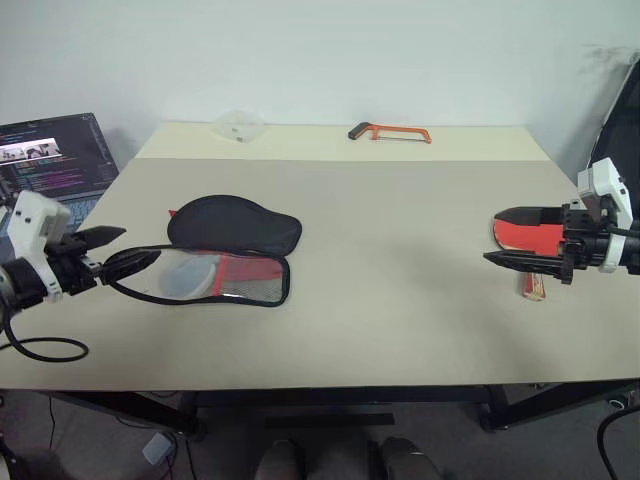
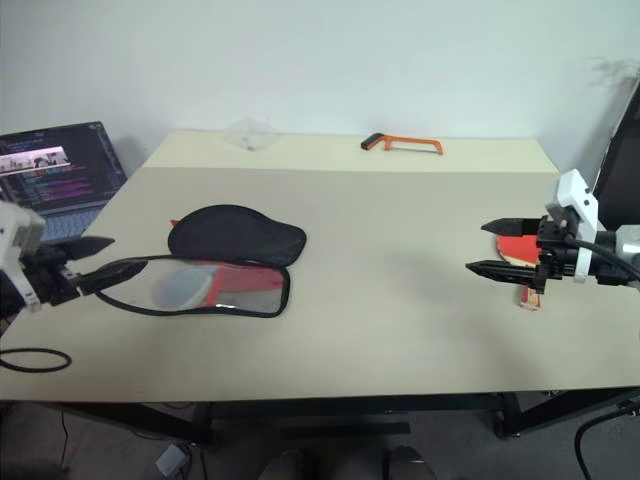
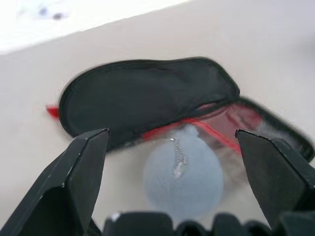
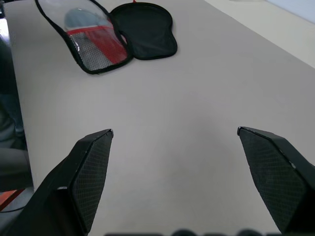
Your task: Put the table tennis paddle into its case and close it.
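Observation:
The case [image 1: 235, 226] lies open on the left of the table, its black fabric half at the back and the clear plastic and mesh half [image 1: 205, 277] in front. A small grey round pouch [image 3: 183, 174] rests under the clear plastic. My left gripper [image 1: 122, 250] hovers open at the clear half's left edge, holding nothing. The table tennis paddle [image 1: 516, 237] lies near the right edge, with its red blade partly behind my right gripper [image 1: 492, 237] and its pale handle [image 1: 533, 288] pointing toward me. My right gripper is open above it, fingers pointing left. The right wrist view shows the case [image 4: 143, 28] far across the table.
An orange-framed hacksaw [image 1: 391, 132] and a clear plastic item [image 1: 238, 125] lie at the table's far edge. A laptop [image 1: 55, 155] stands off the table's left side. A thin black cable loop [image 1: 45, 348] hangs at the front left. Bare tabletop [image 1: 400, 290] lies between case and paddle.

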You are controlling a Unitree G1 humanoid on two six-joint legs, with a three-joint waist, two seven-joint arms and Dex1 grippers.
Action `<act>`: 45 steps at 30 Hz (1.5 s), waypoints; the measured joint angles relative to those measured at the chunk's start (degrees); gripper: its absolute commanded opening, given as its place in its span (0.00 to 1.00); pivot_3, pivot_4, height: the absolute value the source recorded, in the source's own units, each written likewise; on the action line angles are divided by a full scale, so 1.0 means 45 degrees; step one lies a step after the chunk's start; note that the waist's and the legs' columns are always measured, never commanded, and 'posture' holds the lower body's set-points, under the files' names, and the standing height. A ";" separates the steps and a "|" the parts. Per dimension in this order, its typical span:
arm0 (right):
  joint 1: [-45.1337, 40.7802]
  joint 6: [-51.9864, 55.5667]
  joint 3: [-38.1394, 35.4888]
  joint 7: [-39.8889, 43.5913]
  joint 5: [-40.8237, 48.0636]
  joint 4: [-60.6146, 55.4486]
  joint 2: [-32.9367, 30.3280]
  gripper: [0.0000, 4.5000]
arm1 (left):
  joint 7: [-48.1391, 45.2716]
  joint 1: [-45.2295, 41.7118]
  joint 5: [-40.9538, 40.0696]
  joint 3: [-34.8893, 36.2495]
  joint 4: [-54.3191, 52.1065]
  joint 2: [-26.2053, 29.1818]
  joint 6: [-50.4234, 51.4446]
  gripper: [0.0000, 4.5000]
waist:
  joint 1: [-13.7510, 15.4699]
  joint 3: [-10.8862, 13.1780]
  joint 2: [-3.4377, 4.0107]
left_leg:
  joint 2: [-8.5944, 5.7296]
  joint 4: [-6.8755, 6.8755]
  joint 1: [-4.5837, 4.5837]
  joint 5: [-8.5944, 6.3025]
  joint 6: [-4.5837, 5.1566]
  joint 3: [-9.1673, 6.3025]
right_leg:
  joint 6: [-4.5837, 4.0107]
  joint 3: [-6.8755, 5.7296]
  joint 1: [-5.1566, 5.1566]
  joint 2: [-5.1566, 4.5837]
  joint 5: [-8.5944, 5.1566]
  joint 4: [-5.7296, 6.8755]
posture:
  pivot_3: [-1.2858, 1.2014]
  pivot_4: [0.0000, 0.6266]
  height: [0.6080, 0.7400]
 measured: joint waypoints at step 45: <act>-0.2263 -0.0997 0.2106 0.0604 -0.1554 0.1908 0.1564 1.00 | 0.6733 -0.1790 -0.2246 -0.1705 -0.1716 -0.3303 0.2863 0.01 | -0.0076 -0.0038 -0.0078 | -0.0029 0.0069 0.0019 0.0000 -0.0002 -0.0026 | -0.0011 -0.0014 0.0014 0.0009 0.0040 -0.0012 | 0.52 0.24 1.00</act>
